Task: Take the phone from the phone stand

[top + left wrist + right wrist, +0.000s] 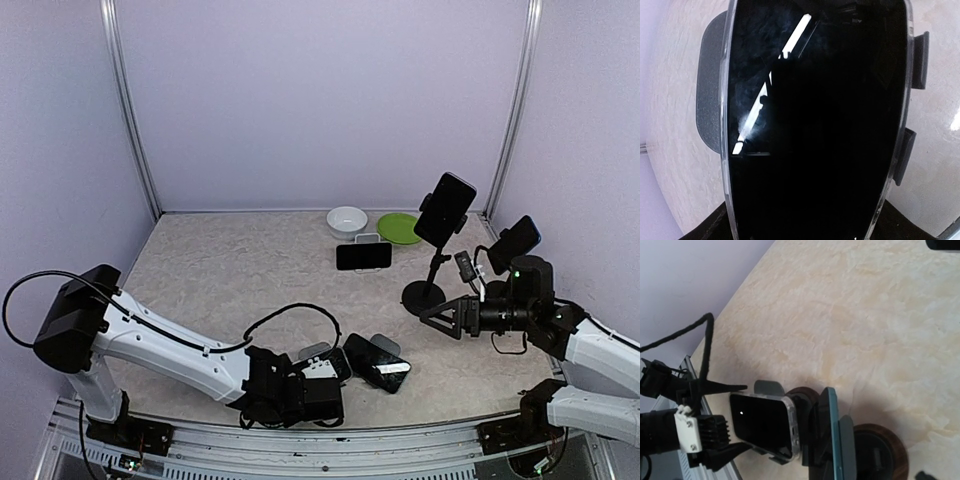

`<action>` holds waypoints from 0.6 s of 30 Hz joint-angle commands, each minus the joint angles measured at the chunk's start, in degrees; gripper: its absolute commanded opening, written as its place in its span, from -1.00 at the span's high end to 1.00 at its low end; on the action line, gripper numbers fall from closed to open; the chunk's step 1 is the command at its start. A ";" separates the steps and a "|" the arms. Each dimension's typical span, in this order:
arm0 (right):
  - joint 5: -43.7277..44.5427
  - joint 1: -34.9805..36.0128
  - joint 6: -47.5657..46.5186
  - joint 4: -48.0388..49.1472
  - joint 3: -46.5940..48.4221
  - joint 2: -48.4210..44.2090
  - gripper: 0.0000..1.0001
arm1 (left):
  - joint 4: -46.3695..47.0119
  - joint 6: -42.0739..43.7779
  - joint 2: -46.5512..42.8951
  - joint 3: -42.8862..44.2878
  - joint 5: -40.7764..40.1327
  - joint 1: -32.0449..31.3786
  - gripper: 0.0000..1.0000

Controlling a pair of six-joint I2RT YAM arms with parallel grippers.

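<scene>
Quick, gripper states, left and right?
Left gripper: straddling the phone, grip cannot be told.
Right gripper: open, empty.

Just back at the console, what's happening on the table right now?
The left gripper straddles one end of the phone, which lies in the low grey stand. Whether it grips the phone yet is unclear. The phone is still in the stand. The right gripper hangs open and empty by the base of the tall stand.
</scene>
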 commanded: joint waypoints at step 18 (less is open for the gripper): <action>-2.81 3.77 -2.98 3.19 7.63 8.34 -0.99 | 4.12 15.81 -16.60 -6.74 -15.04 -0.61 -0.14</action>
